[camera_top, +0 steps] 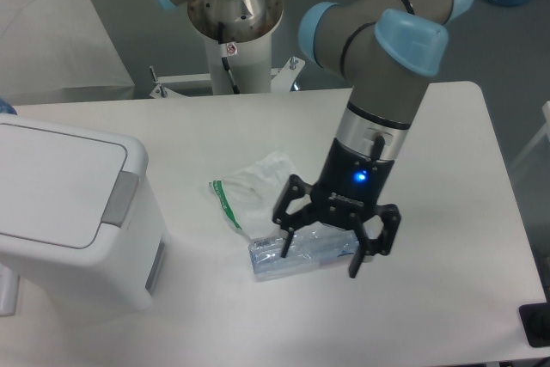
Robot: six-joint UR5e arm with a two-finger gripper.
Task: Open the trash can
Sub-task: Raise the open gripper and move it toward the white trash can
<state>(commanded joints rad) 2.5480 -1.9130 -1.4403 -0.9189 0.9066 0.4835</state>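
The trash can (73,212) is a large white boxy bin at the left of the table, its flat lid (51,182) down and a grey tab (120,199) on its right rim. My gripper (322,259) is open, well to the right of the can, fingers pointing down high above a clear plastic bottle (296,255) that lies on its side. The fingers are well clear of the bottle, not closing on it.
A translucent plastic bag (253,186) with a green strip lies between the can and the bottle. The white table (447,178) extends right to its edge. The robot base (236,32) stands behind the table. A white box (51,32) sits at back left.
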